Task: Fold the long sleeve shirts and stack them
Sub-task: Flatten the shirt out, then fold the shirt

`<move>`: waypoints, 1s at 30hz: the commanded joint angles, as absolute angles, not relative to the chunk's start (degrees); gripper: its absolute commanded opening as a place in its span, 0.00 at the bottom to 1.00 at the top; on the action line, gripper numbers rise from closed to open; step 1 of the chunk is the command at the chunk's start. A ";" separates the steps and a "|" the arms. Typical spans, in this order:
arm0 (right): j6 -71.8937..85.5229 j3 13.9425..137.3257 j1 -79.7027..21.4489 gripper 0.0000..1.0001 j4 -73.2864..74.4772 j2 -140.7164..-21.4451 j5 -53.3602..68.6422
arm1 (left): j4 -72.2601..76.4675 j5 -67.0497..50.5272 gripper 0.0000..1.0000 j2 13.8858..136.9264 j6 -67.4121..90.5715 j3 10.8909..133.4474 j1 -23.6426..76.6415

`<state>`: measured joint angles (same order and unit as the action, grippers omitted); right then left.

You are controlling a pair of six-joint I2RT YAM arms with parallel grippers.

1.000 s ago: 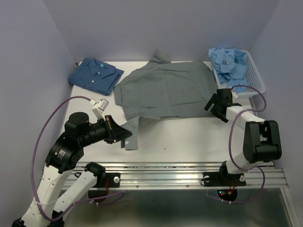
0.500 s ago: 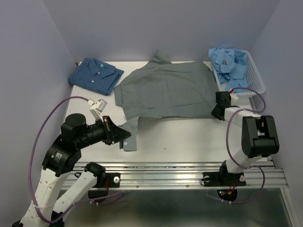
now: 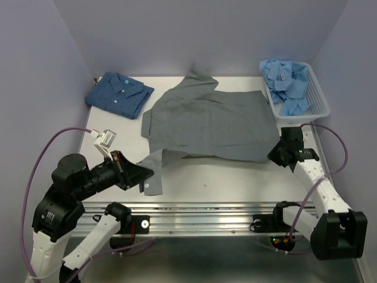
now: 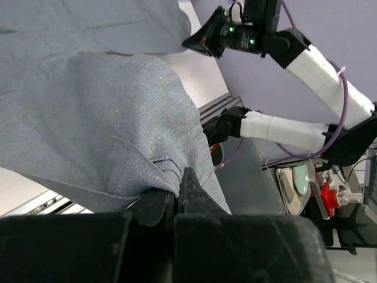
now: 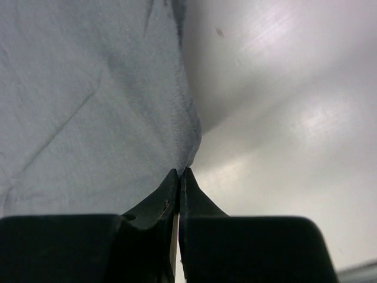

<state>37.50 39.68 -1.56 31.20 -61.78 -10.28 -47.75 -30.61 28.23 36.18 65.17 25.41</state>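
From above, the plain dark grey cloth shirt (image 3: 206, 118) lies spread on the white table (image 3: 235, 177). The left gripper (image 3: 143, 174) pinches its sleeve cuff (image 3: 152, 186), the right gripper (image 3: 274, 154) its near right corner. The left wrist view shows jaws clamped on bunched grey cloth, a sound hold. The right wrist view shows only a thin edge caught between pressed fingers (image 5: 158, 203), so a slow, even pull by both arms seems wise.

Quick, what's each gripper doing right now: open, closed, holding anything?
Left gripper: closed, holding a sleeve of the dark grey shirt.
Right gripper: closed, pinching the edge of that same shirt.
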 commanded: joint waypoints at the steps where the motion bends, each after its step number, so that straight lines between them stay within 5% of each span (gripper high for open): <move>1: 40.51 40.16 -1.93 0.02 44.29 -56.17 -5.28 | -48.16 -30.76 0.00 28.82 36.48 69.25 25.66; 16: 38.32 45.61 -1.93 0.02 42.45 -64.50 -7.81 | -19.71 -23.29 0.00 49.81 18.66 67.85 25.58; 30: 32.26 54.22 -1.93 0.02 32.53 -77.52 -11.42 | -7.82 -23.73 0.00 82.07 1.59 91.65 24.79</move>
<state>35.48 50.28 -1.61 39.20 -74.91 -9.41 -15.40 -22.11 77.10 8.25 82.61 24.93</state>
